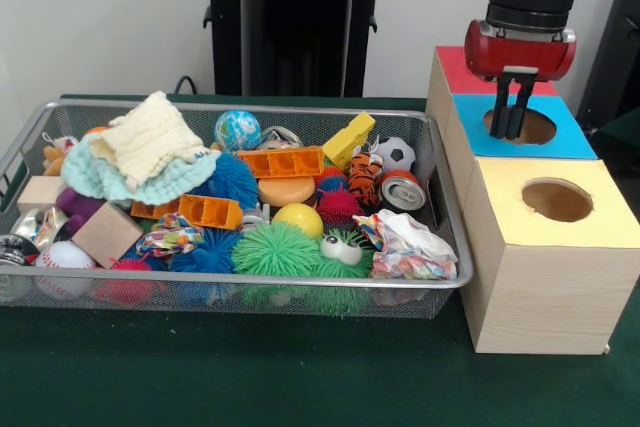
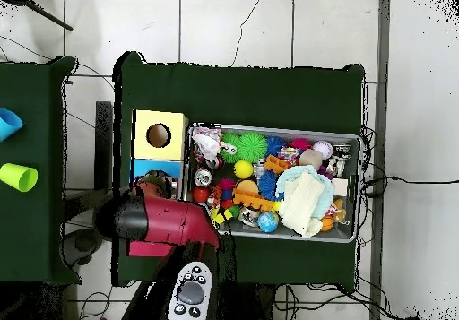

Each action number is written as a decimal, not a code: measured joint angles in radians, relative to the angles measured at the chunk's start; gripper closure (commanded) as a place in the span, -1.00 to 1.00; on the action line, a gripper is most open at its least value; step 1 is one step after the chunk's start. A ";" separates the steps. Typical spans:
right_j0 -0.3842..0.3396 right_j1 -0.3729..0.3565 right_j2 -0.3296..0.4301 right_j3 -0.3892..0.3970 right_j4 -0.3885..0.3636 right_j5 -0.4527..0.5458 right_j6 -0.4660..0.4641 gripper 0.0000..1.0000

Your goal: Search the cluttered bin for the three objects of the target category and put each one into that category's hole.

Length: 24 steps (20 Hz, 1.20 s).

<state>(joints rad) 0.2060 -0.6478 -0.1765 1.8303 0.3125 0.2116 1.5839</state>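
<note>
The wire mesh bin [image 1: 445, 197] fills the left and middle of the green table [image 1: 250, 377], with an open strip of cloth in front of it and its right wall just beside the wooden boxes. Inside it is packed: at the left a cream knitted cloth [image 1: 145, 137] lies over a pale teal cloth [image 1: 150, 187], with wooden blocks [image 1: 105, 235] and a baseball [image 1: 65, 257] below them; toward the middle sit an orange plastic tray [image 1: 280, 162], a globe ball [image 1: 237, 129], a yellow ball [image 1: 298, 218] and a green spiky ball [image 1: 275, 249]; farther right are a yellow block [image 1: 348, 139], a small soccer ball [image 1: 397, 153], a tin can [image 1: 402, 192] and crumpled paper [image 1: 408, 247]. Right of the bin stand the yellow-topped box [image 1: 560, 247] with its round hole [image 1: 556, 200], then the blue-topped box [image 1: 580, 137] behind it. The gripper [image 1: 511, 132] hangs over the blue box's hole [image 1: 535, 127], its fingers [image 1: 500, 107] drawn narrow and close together, holding nothing visible. Which objects are the targets cannot be told.
</note>
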 measured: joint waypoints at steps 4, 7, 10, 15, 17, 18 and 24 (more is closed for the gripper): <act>0.002 -0.004 -0.001 0.002 -0.001 0.000 0.000 1.00; -0.010 -0.034 0.007 0.016 -0.001 0.000 0.000 1.00; -0.039 -0.081 0.013 0.033 -0.001 0.001 0.000 1.00; -0.079 -0.168 0.005 0.056 -0.001 0.001 0.000 1.00; -0.088 -0.200 -0.004 0.063 -0.001 0.003 0.000 1.00; -0.090 -0.209 -0.007 0.065 -0.001 0.005 0.000 1.00; -0.128 -0.285 -0.012 0.092 -0.004 0.009 0.000 1.00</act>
<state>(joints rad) 0.0779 -0.9331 -0.1886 1.9223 0.3082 0.2207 1.5839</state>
